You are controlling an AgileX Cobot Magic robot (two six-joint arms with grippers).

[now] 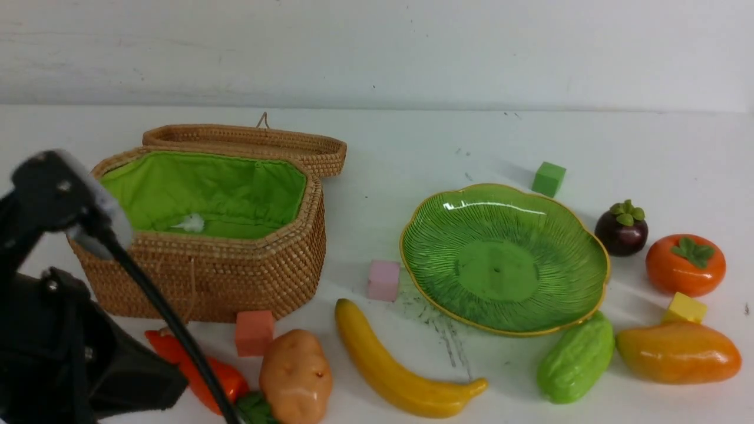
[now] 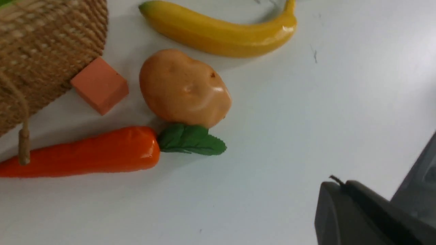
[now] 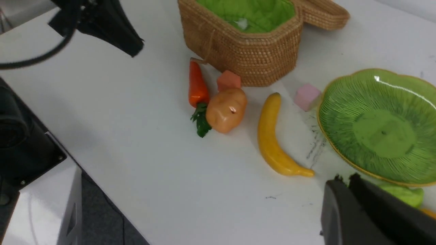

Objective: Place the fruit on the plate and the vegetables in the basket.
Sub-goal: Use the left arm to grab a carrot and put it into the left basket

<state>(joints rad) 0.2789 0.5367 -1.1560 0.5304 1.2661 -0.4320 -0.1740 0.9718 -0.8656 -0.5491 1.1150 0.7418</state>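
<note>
The open basket stands at the left and the green plate at the right; no toy shows in either. Fruit on the table: banana, mango, persimmon, mangosteen. Vegetables: potato touching the leafy end of a red-orange tapered one, both before the basket, and a green gourd by the plate's near rim. My left gripper hovers shut and empty. The right gripper is shut on nothing above the table.
Foam cubes lie about: green behind the plate, pink between basket and plate, salmon against the basket, yellow by the mango. The basket lid lies folded back. The table's edge runs near my left arm's base.
</note>
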